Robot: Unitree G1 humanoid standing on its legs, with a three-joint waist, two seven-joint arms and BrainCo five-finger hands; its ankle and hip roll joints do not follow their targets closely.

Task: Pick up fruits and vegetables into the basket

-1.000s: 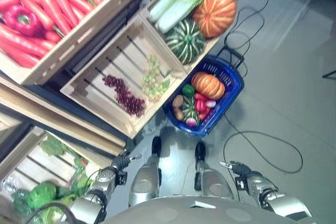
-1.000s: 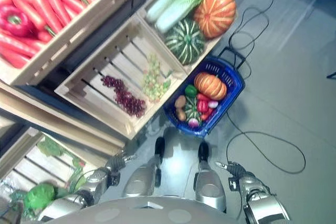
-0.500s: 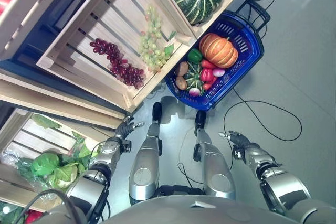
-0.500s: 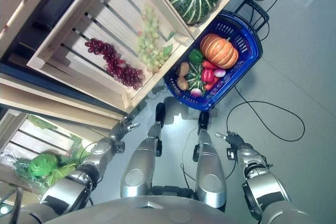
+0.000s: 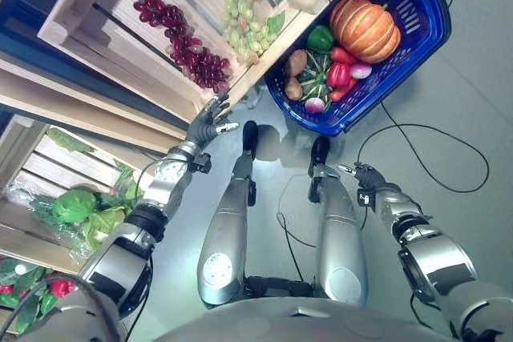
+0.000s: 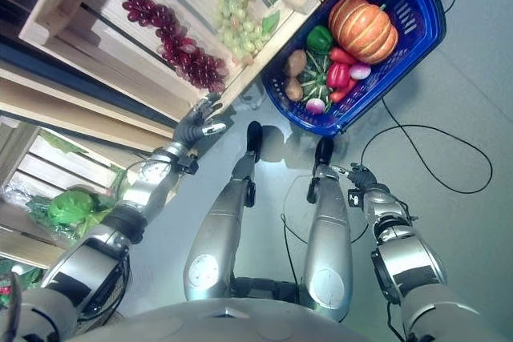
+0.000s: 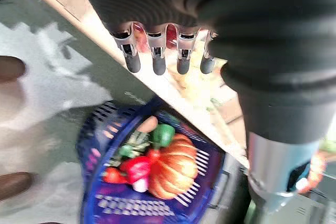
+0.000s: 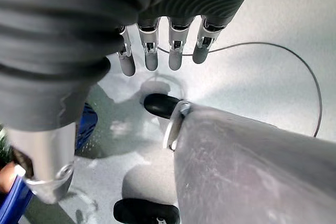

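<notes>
My left hand (image 5: 210,122) sits left of centre in the eye view, raised just under the front lip of the wooden crate (image 5: 96,42), fingers straight and spread, holding nothing. In that crate, up and slightly left of the hand, lie the red grapes (image 5: 188,54) and beyond them the green grapes (image 5: 247,22).

The blue basket (image 5: 417,46) stands on the floor at upper right, well apart from both hands. It carries an orange pumpkin (image 5: 366,27), a green pepper (image 5: 320,38), a red pepper (image 5: 338,74), a potato (image 5: 296,62) and a small striped squash (image 5: 313,86).

My right hand (image 5: 365,175) hangs low at centre right, fingers relaxed, empty. Leafy greens (image 5: 76,206) lie in the lower crate at far left.
</notes>
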